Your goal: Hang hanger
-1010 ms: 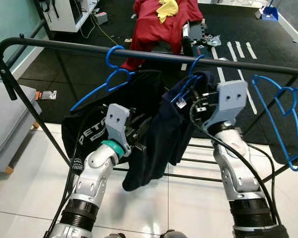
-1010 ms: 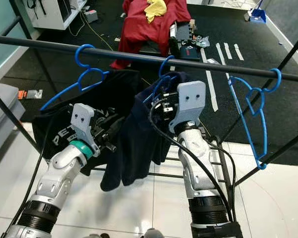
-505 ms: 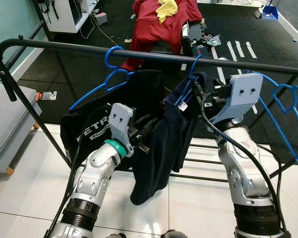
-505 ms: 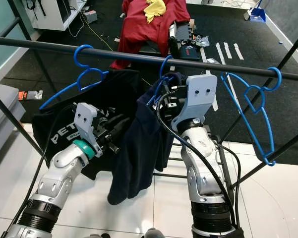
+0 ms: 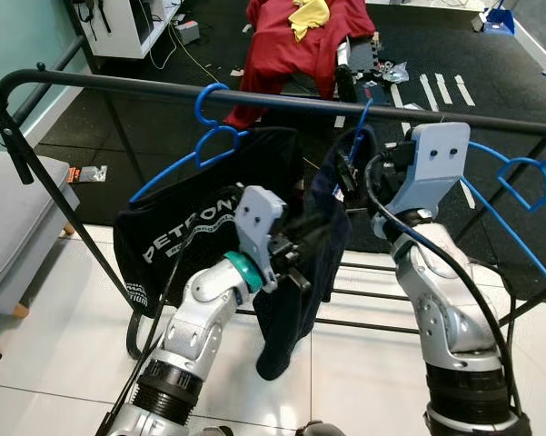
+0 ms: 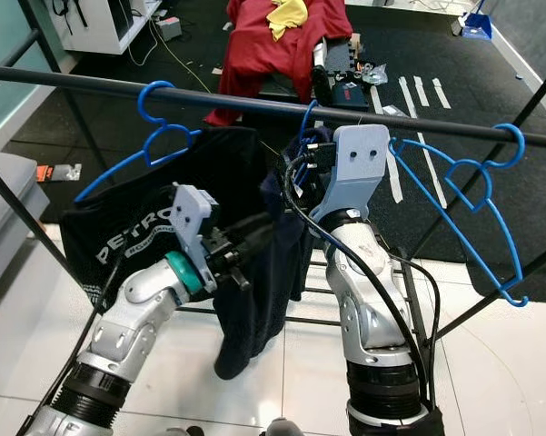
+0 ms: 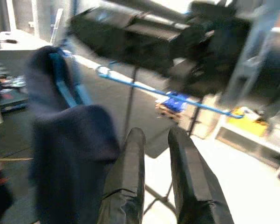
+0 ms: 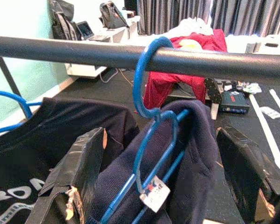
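- A black clothes rail [image 5: 282, 98] runs across the scene, with a blue hanger [image 8: 146, 93] hooked over it; this hanger carries a dark navy garment [image 5: 300, 272] that droops down towards the white tiled floor [image 5: 64, 336].
- The right gripper [image 8: 160, 182] is raised just below the rail, its jaws spread wide to either side of the hanger's neck and the navy collar, gripping nothing.
- A small white tag [image 8: 154, 193] dangles from the hanger between those jaws.
- The left gripper [image 7: 156, 154] reaches in from the lower left against the hanging navy cloth; its two black fingers [image 7: 130, 168] stand close together with a narrow gap between them, and nothing is seen clamped there.
- To the robot's left on the same rail hangs a second blue hanger [image 5: 204, 136] with a black T-shirt [image 5: 177, 232] bearing white lettering.
- To the right hangs an empty blue hanger [image 6: 477, 195], tilted on the rail.
- Beyond the rail, a red garment is draped over a piece of furniture on the dark floor mat [image 5: 163, 118], with a yellow cloth [image 5: 309, 14] on top.
- A grey cushioned seat [image 5: 9, 218] sits at the far left edge.
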